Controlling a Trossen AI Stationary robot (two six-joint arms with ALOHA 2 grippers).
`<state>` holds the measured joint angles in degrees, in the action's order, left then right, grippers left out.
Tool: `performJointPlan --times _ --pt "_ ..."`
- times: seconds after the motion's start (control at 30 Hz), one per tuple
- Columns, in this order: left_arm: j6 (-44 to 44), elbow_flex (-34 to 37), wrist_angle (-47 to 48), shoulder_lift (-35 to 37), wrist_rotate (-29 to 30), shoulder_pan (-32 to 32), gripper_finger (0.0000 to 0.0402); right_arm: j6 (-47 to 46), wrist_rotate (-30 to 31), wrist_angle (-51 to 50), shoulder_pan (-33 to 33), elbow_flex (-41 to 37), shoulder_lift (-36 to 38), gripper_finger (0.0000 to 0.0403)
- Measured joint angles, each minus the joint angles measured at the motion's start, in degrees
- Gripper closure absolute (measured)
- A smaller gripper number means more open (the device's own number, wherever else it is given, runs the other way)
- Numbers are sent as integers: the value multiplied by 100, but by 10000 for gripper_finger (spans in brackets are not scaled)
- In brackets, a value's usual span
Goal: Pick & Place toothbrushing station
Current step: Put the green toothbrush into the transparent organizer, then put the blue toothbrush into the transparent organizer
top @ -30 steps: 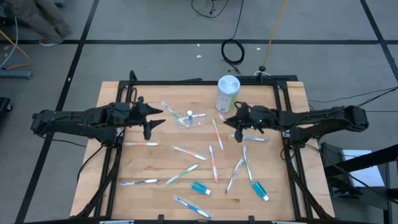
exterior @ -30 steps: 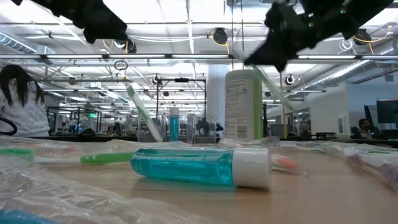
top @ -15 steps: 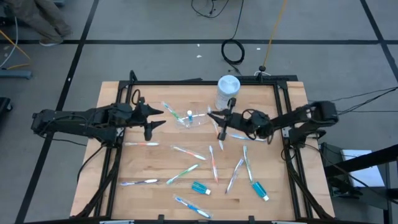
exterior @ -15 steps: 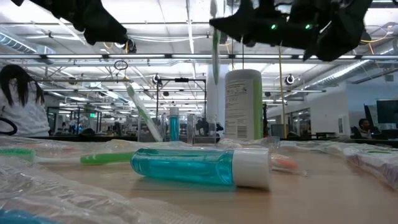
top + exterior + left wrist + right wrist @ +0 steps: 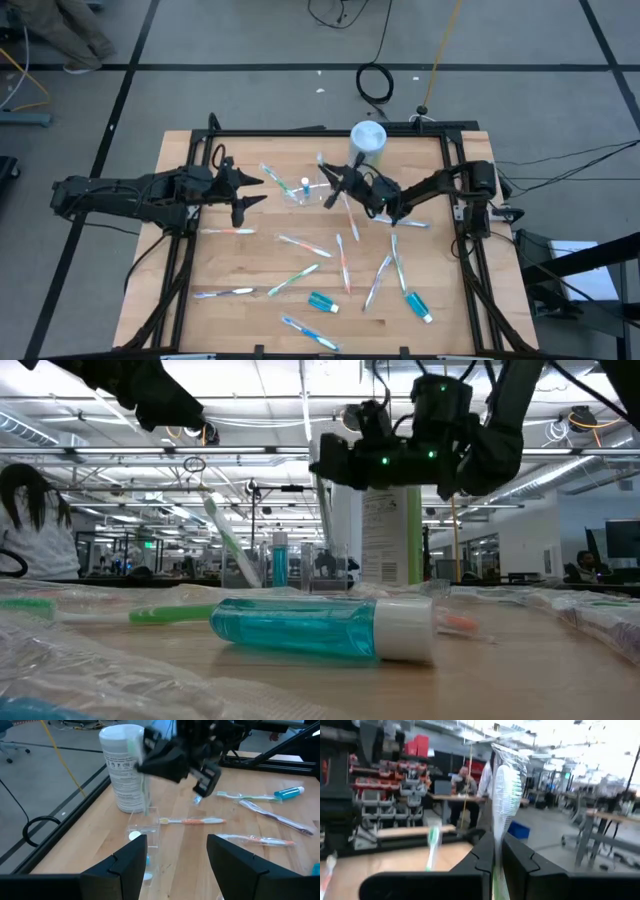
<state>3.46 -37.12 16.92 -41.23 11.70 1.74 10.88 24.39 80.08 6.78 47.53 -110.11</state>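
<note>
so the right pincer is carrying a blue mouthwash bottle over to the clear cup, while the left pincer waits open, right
Not quite: the right pincer is shut on a wrapped green-bristled toothbrush, not a mouthwash bottle, as the right wrist view shows. It is near the small clear plastic cup, and the left pincer does wait open.

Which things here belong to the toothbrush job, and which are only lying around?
Job: clear cup; wrapped toothbrush clamped in right end effector; loose toothbrushes; mouthwash bottles.
Not job: white canister; cable coil on the floor.
</note>
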Motion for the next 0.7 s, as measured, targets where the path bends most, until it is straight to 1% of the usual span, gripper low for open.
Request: performJointPlan --times 0.17,0.37,0.47,0.6,0.7 --pt "-20 0 1 0 -8 0 188 -439 59 -32 29 -3 -349 390" --pt "-20 0 1 0 -18 2 188 -865 762 -417 27 -4 -352 381" --pt "-20 0 1 0 -19 2 188 -1065 857 -520 47 -7 -348 358" --pt "-15 0 1 0 -19 2 188 -1471 838 -1082 64 -9 -358 315" --pt "-20 0 1 0 -21 2 188 -1337 850 -1159 16 -11 -350 283"
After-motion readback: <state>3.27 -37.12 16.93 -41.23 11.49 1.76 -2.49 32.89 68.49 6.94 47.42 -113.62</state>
